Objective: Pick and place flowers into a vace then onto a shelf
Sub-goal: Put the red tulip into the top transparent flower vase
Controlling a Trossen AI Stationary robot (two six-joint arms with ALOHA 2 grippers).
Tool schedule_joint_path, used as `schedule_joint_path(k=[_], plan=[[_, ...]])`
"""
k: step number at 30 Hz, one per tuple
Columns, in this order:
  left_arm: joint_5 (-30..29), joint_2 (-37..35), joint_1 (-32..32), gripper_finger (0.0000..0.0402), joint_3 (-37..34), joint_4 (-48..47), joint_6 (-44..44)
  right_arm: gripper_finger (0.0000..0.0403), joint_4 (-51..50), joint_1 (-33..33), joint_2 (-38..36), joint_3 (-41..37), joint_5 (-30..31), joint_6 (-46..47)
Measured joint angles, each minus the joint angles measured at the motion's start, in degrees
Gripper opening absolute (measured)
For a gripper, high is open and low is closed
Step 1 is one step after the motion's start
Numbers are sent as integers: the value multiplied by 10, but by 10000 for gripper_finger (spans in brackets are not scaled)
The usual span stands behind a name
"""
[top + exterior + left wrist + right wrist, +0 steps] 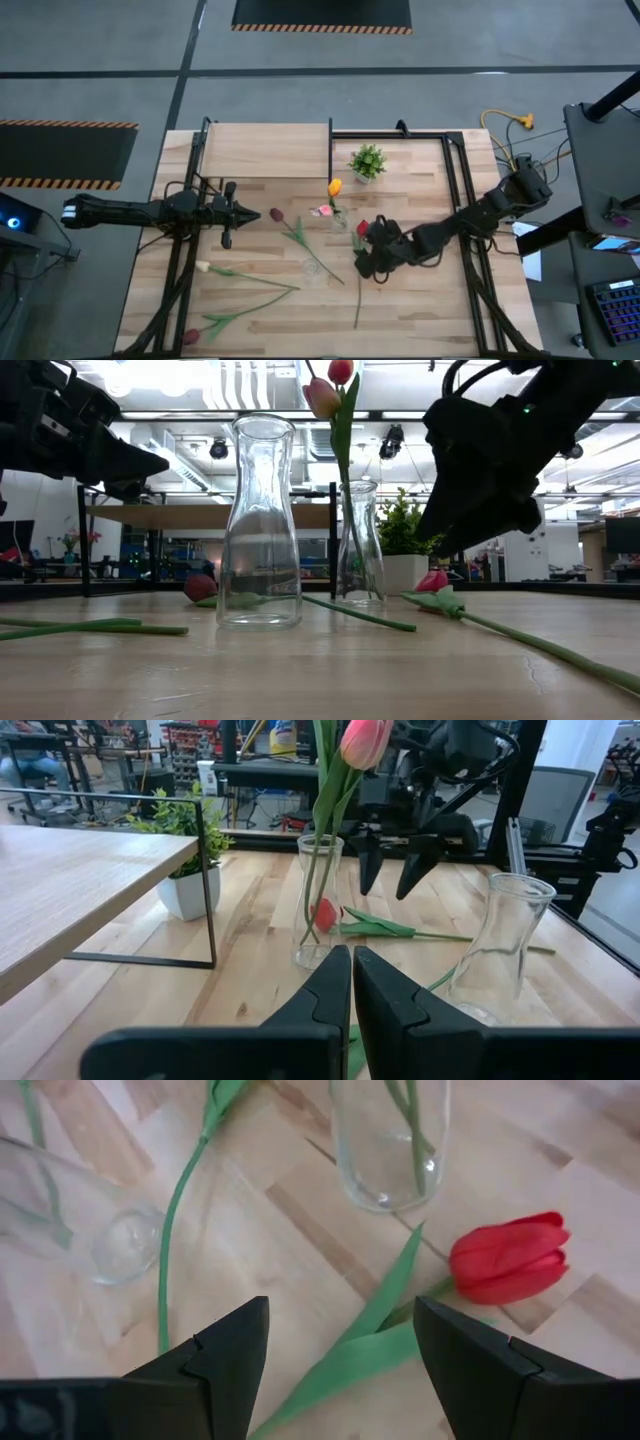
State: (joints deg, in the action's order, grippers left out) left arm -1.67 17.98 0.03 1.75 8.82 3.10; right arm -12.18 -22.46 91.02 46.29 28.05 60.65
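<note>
A clear vase (338,218) stands mid-table and holds two tulips, an orange one (335,186) and a pink one (322,398). A second vase (260,525), empty, stands nearer the front. A red tulip (510,1258) lies on the table, its long stem (357,300) running toward the near edge. My right gripper (340,1345) hangs open above its leaf (370,1340), tilted down, touching nothing. Other tulips lie on the table: dark red (277,215), cream (203,267), dark red (190,336). My left gripper (350,990) waits shut at the left, level. The shelf (265,150) stands at the far left.
A small potted plant (367,160) stands at the far side, right of the shelf. Black frame rails (465,230) run along both sides of the table. The two vases stand close together just left of my right gripper. Bare wood lies at the near right (430,320).
</note>
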Motion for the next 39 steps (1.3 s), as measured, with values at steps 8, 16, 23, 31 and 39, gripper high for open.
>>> schedule_joint_path(k=[8,16,23,31,39], plan=[[0,0,0,0,0,0,0,240,4,-16,7,3,18,25],[0,0,0,0,0,0,0,240,1,-17,41,13,20,40],[0,0,0,0,0,0,0,240,-1,-17,44,14,21,52],[0,0,0,0,0,0,0,240,-14,-17,44,20,21,54],[0,0,0,0,0,0,0,240,-123,-19,52,56,21,101]])
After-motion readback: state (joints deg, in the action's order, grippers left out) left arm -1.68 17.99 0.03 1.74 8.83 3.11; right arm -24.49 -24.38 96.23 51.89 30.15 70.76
